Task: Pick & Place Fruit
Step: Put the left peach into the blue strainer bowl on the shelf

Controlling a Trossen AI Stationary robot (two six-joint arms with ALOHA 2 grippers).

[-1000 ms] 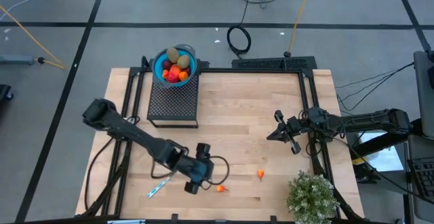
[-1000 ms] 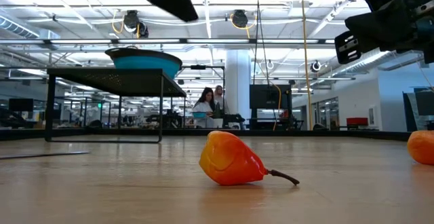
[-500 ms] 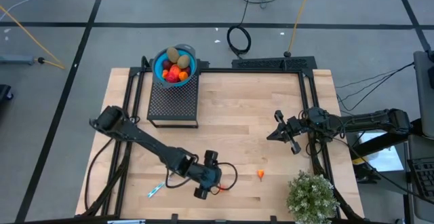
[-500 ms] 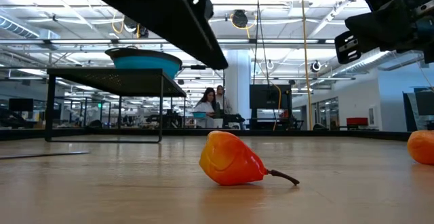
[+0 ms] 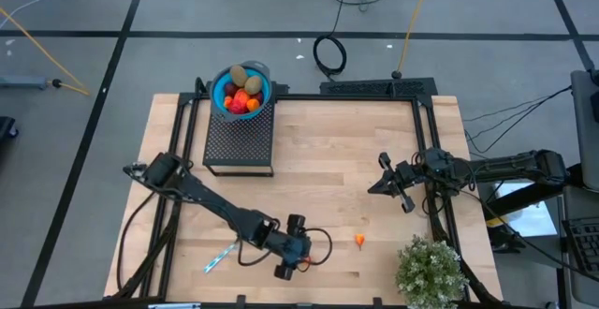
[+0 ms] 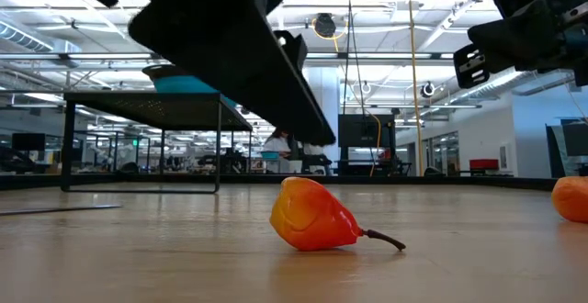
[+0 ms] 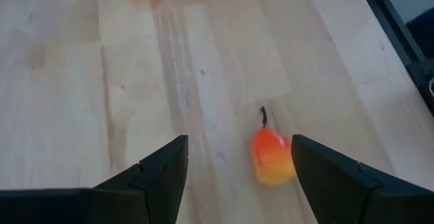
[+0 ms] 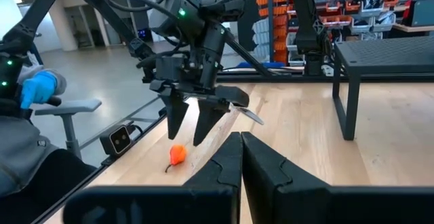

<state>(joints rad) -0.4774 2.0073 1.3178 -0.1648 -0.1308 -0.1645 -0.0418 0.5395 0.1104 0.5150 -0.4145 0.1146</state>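
Two loose orange fruit pieces on table: pear-shaped one point(image 6: 312, 216), small one point(image 5: 360, 241); one bowl point(image 5: 241, 89) of fruit

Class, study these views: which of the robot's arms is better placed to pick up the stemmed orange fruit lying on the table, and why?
Left. The left gripper hangs open directly above the stemmed orange fruit. The right gripper is shut and sits far off, near the table's right edge.

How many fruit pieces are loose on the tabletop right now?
2. A pear-shaped orange piece lies under the open left gripper; a small orange piece sits farther right, left of the plant. The rest are in the blue bowl.
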